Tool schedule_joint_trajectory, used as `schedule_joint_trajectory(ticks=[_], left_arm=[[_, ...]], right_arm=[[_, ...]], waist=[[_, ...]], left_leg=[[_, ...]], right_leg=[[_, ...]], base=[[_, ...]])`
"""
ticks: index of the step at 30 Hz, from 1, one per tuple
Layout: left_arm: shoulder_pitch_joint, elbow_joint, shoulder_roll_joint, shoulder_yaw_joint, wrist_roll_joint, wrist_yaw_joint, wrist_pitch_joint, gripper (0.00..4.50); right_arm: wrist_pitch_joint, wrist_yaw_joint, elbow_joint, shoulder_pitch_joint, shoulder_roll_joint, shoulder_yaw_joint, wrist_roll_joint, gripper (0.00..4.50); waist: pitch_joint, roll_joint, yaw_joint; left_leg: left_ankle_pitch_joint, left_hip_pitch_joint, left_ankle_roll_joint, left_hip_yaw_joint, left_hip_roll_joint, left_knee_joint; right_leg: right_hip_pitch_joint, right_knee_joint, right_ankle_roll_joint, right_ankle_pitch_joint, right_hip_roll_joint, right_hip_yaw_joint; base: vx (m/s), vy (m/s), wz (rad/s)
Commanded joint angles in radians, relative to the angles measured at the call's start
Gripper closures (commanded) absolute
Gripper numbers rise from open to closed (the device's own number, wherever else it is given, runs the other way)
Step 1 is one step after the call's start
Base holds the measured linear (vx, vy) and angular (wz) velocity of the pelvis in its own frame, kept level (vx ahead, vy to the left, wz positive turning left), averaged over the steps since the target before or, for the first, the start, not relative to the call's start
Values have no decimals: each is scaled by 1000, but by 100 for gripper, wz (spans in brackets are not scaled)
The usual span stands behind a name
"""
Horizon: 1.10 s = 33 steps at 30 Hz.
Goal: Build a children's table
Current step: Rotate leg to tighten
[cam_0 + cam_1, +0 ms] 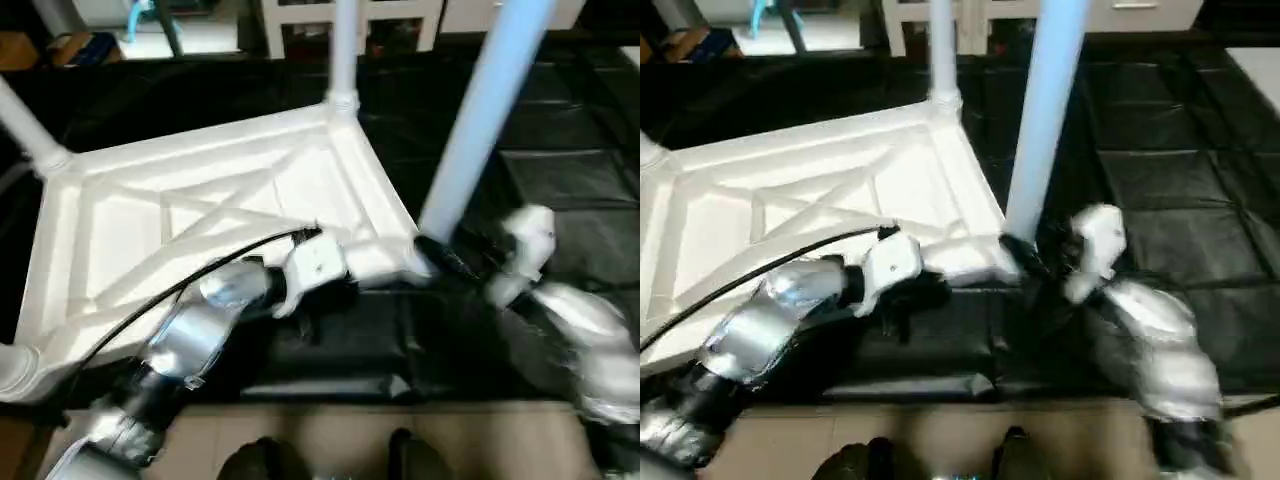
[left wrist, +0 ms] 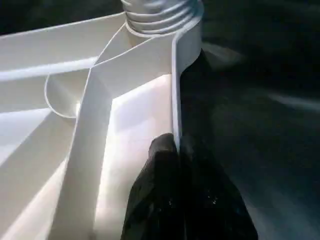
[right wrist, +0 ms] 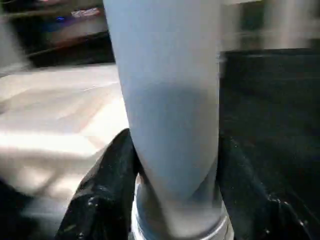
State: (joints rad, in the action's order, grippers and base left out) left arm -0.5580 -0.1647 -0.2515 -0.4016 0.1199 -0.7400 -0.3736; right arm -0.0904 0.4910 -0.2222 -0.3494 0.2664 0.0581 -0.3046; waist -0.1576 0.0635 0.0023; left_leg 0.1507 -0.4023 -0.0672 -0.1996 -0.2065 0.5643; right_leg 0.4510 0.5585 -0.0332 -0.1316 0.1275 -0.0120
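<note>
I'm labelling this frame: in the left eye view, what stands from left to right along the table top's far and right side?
Far-left corner leg → far corner leg → near-right leg, gripped low by the right gripper.

No text, label, brand, number or sign can be read on anything in these views.

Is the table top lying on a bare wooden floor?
No, the upturned table top with its ribbed underside facing up rests on black padded floor mats.
</note>
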Motion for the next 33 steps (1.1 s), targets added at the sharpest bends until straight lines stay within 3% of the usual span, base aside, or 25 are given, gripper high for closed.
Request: schedule_joint_trajectory(ticks=[1, 2, 3, 4, 5, 8, 11, 12, 14, 15, 16, 17, 18, 19, 21, 23, 24, 26, 27, 30, 33], left_arm=[[-11, -61, 90, -50, 44, 122, -66, 450], [-11, -61, 90, -50, 44, 122, -66, 450], [-54, -114, 188, -43, 46, 204, -90, 450], [-67, -131, 222, -39, 44, 227, -94, 450], [-77, -144, 242, -44, 44, 231, -86, 450], [-90, -161, 251, -65, 45, 209, -46, 450], [-80, -151, 202, -70, 59, 162, -6, 450], [-65, -141, 160, -73, 61, 127, 18, 450], [-57, -136, 139, -76, 61, 106, 33, 450], [-25, -115, 71, -90, 49, 23, 135, 450], [-18, -107, 57, -93, 44, 1, 158, 450], [-1, -90, 28, -100, 31, -43, 199, 450], [22, -62, -16, -107, 11, -103, 248, 450], [29, -52, -23, -105, 3, -115, 247, 450], [68, 10, -63, -89, -52, -183, 240, 450], [90, 46, -87, -79, -86, -217, 237, 450], [118, 91, -119, -67, -121, -257, 240, 450], [140, 125, -140, -56, -152, -288, 236, 450], [150, 139, -150, -51, -165, -301, 236, 450], [163, 157, -166, -46, -184, -316, 241, 450], [171, 167, -171, -40, -187, -323, 240, 450]], right_arm=[[-33, -355, -208, -21, -56, 72, 89, 256], [-33, -355, -208, -21, -56, 72, 89, 256], [27, -558, -313, -87, -135, 139, 80, 257], [51, -614, -350, -110, -160, 158, 75, 257], [72, -643, -379, -129, -173, 163, 77, 257], [124, -605, -420, -168, -199, 159, 58, 257], [149, -418, -406, -184, -191, 116, 54, 257], [156, -307, -360, -167, -161, 79, 60, 257], [158, -255, -334, -155, -144, 59, 63, 257], [167, -140, -234, -112, -87, 27, 41, 257], [164, -120, -212, -103, -75, 25, 33, 257], [157, -74, -165, -83, -46, 18, 14, 201], [141, -2, -98, -54, 4, 5, -18, 201], [136, 22, -83, -46, 20, 0, -25, 187], [78, 173, 27, 17, 123, -24, -84, 178], [38, 272, 89, 61, 186, -26, -108, 154], [-10, 380, 152, 120, 270, -14, -128, 146], [-60, 417, 188, 158, 322, 0, -148, 142], [-79, 430, 203, 174, 343, 3, -158, 135], [-98, 447, 221, 195, 368, 6, -185, 122], [-91, 449, 215, 195, 366, 8, -195, 122]], waist=[[58, -14, -1], [53, -11, -3], [54, -3, -5], [53, -3, -12], [57, -6, -12], [57, -9, -14], [56, -14, -11], [56, -17, -12], [58, -16, -9], [59, -15, -9], [60, -15, -4], [63, -16, -2], [59, -14, -2], [62, -17, 3], [61, -9, 10], [64, -7, 21], [67, -3, 24], [74, -3, 36], [73, -1, 36], [70, -1, 39], [63, -4, 37]], left_leg=[[425, 20, -11, 6, 11, -83], [440, 22, -16, 5, 11, -82], [467, 28, -23, 8, 11, -83], [488, 26, -28, 9, 14, -84], [491, 22, -24, 15, 16, -87], [508, 20, 0, 12, 15, -89], [497, 18, 27, 8, 14, -91], [487, 14, 30, 8, 14, -91], [461, 15, 42, 7, 10, -91], [434, 14, 48, 4, 8, -90], [418, 15, 58, 6, 9, -89], [369, 13, 78, 0, 4, -86], [368, 14, 85, -1, 5, -87], [360, 18, 91, -3, 2, -84], [321, 21, 101, -5, 0, -80], [278, 31, 123, -13, -5, -73], [221, 24, 137, -9, -4, -71], [114, 22, 183, -11, -3, -60], [97, 22, 192, -12, -1, -58], [99, 23, 204, -13, -2, -57], [162, 23, 176, -13, -4, -64]], right_leg=[[-39, -75, 125, -518, -16, -14], [-30, -78, 117, -537, -17, -13], [-26, -84, 103, -563, -16, -15], [-23, -88, 97, -572, -16, -20], [-36, -89, 84, -553, -17, -28], [-34, -94, 88, -483, -23, -29], [-37, -92, 109, -442, -24, -28], [-40, -90, 113, -433, -23, -27], [-42, -88, 130, -399, -20, -23], [-43, -83, 152, -364, -19, -20], [-47, -85, 153, -352, -20, -21], [-48, -75, 182, -286, -18, -15], [-48, -76, 186, -285, -20, -15], [-47, -73, 194, -285, -19, -12], [-50, -65, 219, -236, -20, -9], [-44, -61, 243, -174, -21, -4], [-55, -50, 257, -116, -22, -6], [-58, -33, 287, 23, -23, -5], [-58, -32, 292, 39, -24, -5], [-59, -35, 291, -1, -18, -6], [-57, -45, 266, -126, -14, -6]], base=[[-69, 10, -6], [-61, 17, -4], [-56, 20, -4], [-56, 20, -4], [0, 0, 0], [0, 0, 0], [0, 0, 0], [0, 0, 0], [0, 0, 0], [0, 0, 0], [0, 0, 0], [0, 0, 0], [50, -23, 5], [50, -23, 5], [67, -18, 9], [80, -10, 11], [83, 6, 2], [85, 10, 2], [65, 7, 1], [22, 2, 0], [0, 0, 0]])
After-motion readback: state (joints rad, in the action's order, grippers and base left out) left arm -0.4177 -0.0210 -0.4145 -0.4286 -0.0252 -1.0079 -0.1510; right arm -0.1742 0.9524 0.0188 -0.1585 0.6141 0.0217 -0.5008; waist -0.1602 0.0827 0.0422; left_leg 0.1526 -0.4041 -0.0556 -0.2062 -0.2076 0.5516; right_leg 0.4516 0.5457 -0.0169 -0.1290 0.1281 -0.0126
